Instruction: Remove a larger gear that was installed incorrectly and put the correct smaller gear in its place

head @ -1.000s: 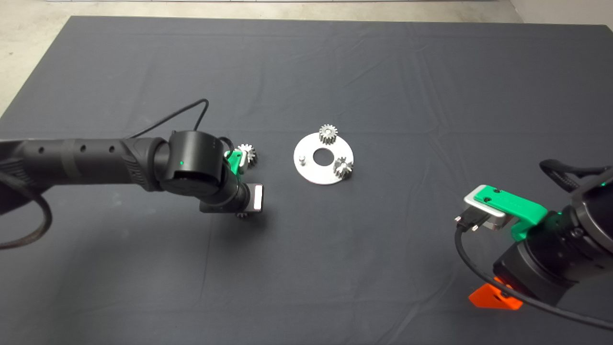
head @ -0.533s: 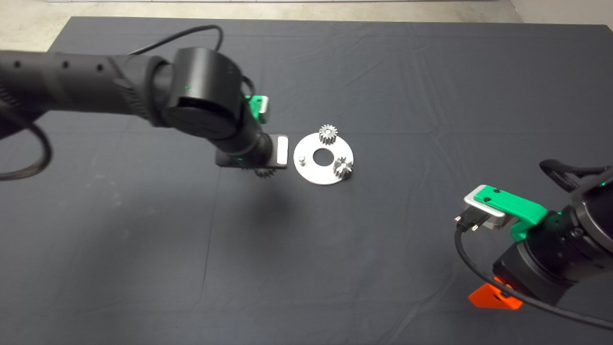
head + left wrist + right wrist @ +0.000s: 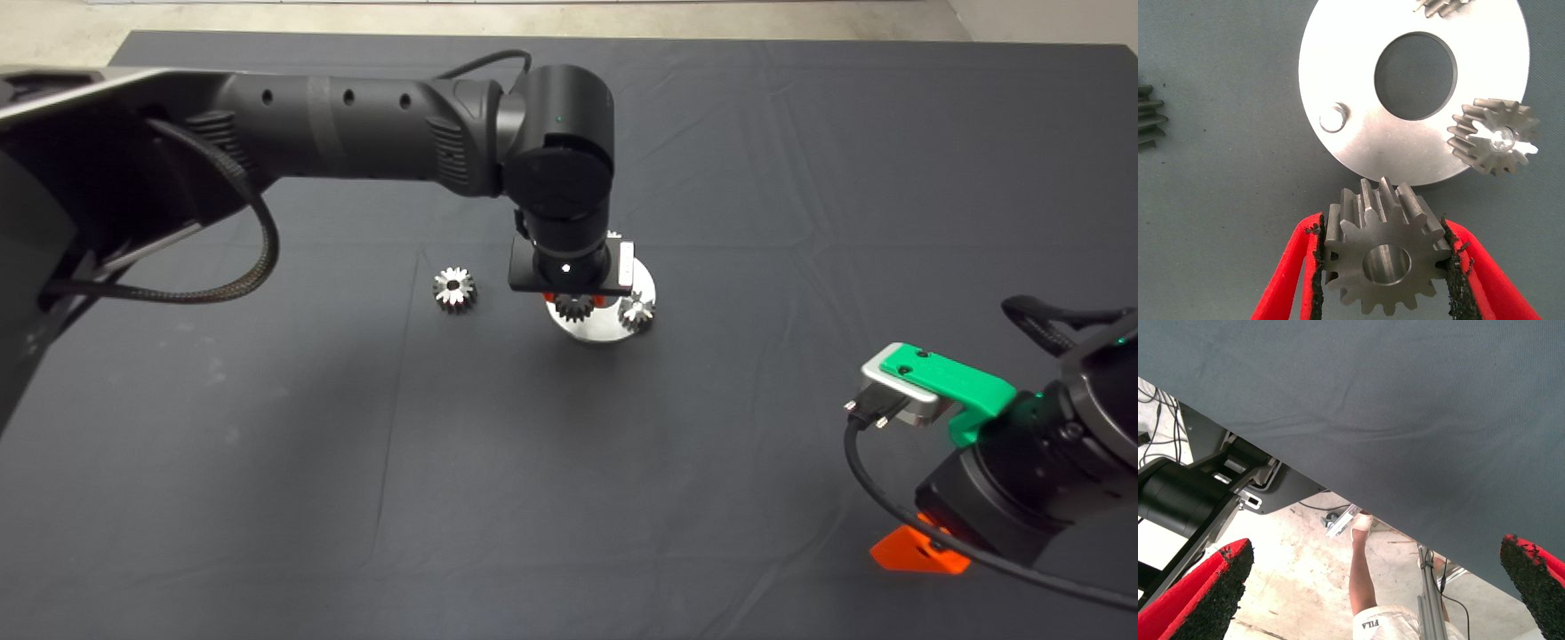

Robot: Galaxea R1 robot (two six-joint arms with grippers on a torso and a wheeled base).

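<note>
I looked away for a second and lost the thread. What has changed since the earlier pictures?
The left arm swung from left of the plate to above it, carrying the smaller gear shut in the left gripper, now near the bare pin. The larger gear lies uncovered on the mat. The plate's other two gears and the right gripper, parked at lower right, stayed put.

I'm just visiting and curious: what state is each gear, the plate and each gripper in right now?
smaller gear: clamped in the left gripper, held over the plate's edge.
larger gear: lying loose on the mat.
mounted gear: seated on the plate.
plate: one peg bare.
right gripper: open, parked.
</note>
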